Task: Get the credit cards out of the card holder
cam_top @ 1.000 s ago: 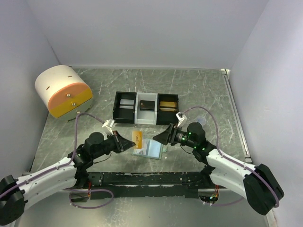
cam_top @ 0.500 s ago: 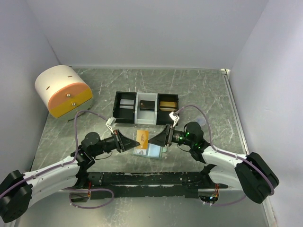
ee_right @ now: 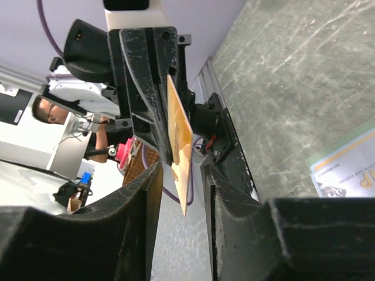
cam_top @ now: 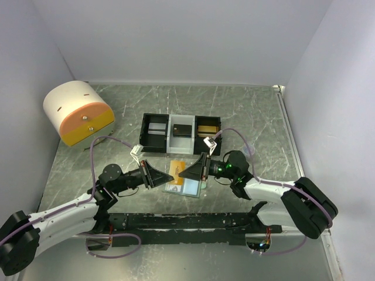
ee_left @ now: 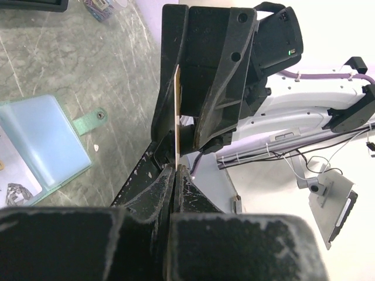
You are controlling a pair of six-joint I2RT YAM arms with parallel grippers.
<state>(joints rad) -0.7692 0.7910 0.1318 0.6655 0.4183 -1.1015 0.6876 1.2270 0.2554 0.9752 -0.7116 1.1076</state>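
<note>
My left gripper (cam_top: pixel 166 174) is shut on an orange credit card (cam_top: pixel 174 171) and holds it flat above the table. In the left wrist view the card (ee_left: pixel 177 117) shows edge-on, pinched at the fingertips (ee_left: pixel 171 175). My right gripper (cam_top: pixel 183 172) is open, with one jaw on each side of the card's free end (ee_right: pixel 179 134), and gaps show on both sides. The card holder (cam_top: pixel 186 187) lies open on the table just below both grippers, pale blue-green inside (ee_left: pixel 41 140). Another card (ee_right: pixel 351 170) lies in it.
A black-and-white three-compartment tray (cam_top: pixel 180 133) with small items stands behind the grippers. A round white-and-orange drawer box (cam_top: pixel 78 112) sits at the back left. Walls close in the table on both sides.
My right gripper has moved left towards the left gripper, and its open jaws now stand around the held card. The left gripper has risen slightly with the card.
</note>
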